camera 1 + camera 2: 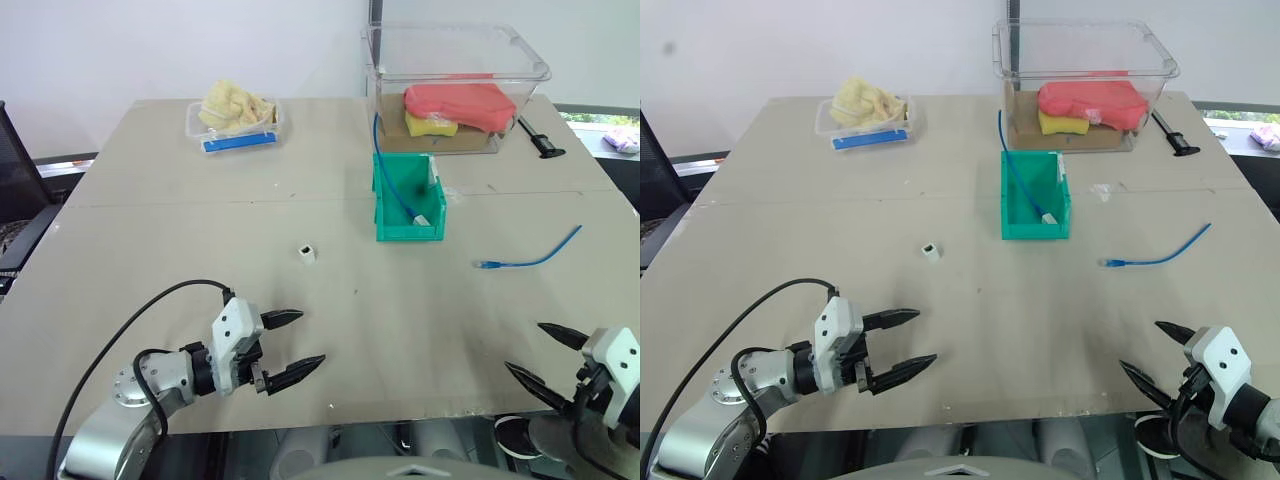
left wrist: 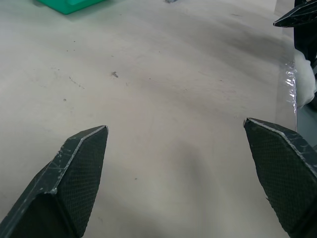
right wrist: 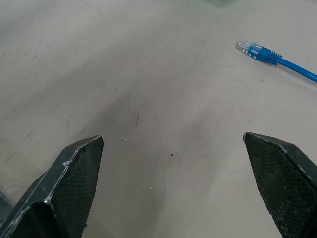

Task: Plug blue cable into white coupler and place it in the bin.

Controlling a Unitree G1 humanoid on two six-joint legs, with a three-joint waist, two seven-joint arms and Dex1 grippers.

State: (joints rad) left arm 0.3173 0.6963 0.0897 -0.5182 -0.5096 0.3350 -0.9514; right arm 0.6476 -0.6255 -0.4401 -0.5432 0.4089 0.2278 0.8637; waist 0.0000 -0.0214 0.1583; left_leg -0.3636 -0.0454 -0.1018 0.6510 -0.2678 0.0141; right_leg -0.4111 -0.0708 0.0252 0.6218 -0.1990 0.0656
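Left gripper (image 1: 290, 345): two black pointed fingers spread wide, nothing between them; it hovers over the bare table near the front edge, on the robot's left.
Right gripper (image 1: 540, 352): two black pointed fingers spread wide, nothing held; it sits at the front right corner of the table.
Table (image 1: 150, 230): flat beige surface with a seam running across it behind the coupler.
White coupler (image 1: 307, 254): small white boxy plastic block with a dark socket hole; it stands alone on the table, beyond the left gripper, left of the bin and well apart from both.
Blue cable (image 1: 530, 258): short thin bright-blue network cable, lying loose on the table on the robot's right, beyond the right gripper; its clear plug end points toward the bin. It is not plugged into the coupler.
Plug (image 3: 246, 47): clear plastic tip with a blue boot, resting on the table.
Bin (image 1: 385, 215): small green plastic storage bin, upright near the table's middle; it holds a second blue cable with a white piece at its end.
Clear tub (image 1: 455, 70): large transparent plastic box behind the bin, holding red and yellow items.
Shallow tray (image 1: 235, 125): clear container with a blue strip along its front side and pale yellow contents, at the far left.
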